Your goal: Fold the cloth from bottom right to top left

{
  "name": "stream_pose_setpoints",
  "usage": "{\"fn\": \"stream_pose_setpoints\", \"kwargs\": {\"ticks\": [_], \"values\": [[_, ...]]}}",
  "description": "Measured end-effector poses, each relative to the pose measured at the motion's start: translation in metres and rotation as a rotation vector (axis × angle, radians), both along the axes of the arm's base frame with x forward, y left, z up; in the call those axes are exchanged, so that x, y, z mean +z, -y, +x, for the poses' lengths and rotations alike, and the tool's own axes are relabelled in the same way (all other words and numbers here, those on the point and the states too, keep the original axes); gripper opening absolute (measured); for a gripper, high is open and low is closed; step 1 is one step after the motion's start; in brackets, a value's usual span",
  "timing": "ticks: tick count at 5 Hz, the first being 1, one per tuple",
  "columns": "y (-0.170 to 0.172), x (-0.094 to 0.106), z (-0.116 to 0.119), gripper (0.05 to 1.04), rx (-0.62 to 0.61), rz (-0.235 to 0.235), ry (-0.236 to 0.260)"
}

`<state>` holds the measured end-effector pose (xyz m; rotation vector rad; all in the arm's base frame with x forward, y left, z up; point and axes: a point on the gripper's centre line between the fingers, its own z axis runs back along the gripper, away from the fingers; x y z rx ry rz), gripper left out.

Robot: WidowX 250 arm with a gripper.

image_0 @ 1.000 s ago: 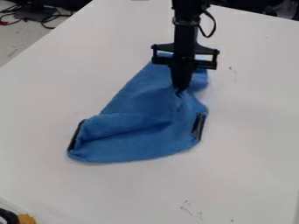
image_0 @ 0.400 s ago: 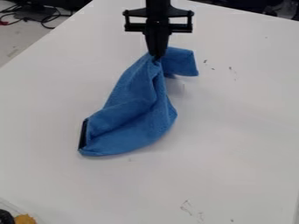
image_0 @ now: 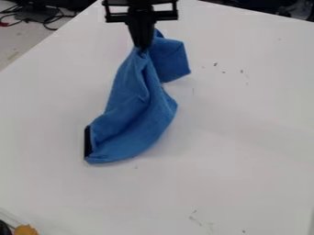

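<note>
Our hand (image_0: 142, 47) is clamped on the blue cloth (image_0: 136, 114), bunching its top. We see its lower end on the bench (image_0: 239, 142); a flap droops alongside.

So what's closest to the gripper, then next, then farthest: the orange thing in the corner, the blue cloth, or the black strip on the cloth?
1. Blue cloth: touching the gripper at its tip.
2. Black strip: on the cloth's lower left edge.
3. Orange thing: bottom left corner of the view.

Cloth (image_0: 130, 112) on table (image_0: 245, 137), gripper (image_0: 142, 47) at cloth's far end, cables (image_0: 53, 20) behind left
</note>
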<state>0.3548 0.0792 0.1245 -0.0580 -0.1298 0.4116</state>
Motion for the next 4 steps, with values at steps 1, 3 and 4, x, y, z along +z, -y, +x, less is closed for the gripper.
{"fn": "stream_pose_setpoints", "kwargs": {"ticks": [1, 3, 4], "values": [[-0.021, 0.010, -0.010, 0.068, 0.020, -0.014, 0.068], [-0.070, 0.008, -0.039, 0.068, 0.105, -0.079, 0.136], [-0.088, -0.006, -0.053, 0.068, 0.147, -0.098, 0.127]]}}
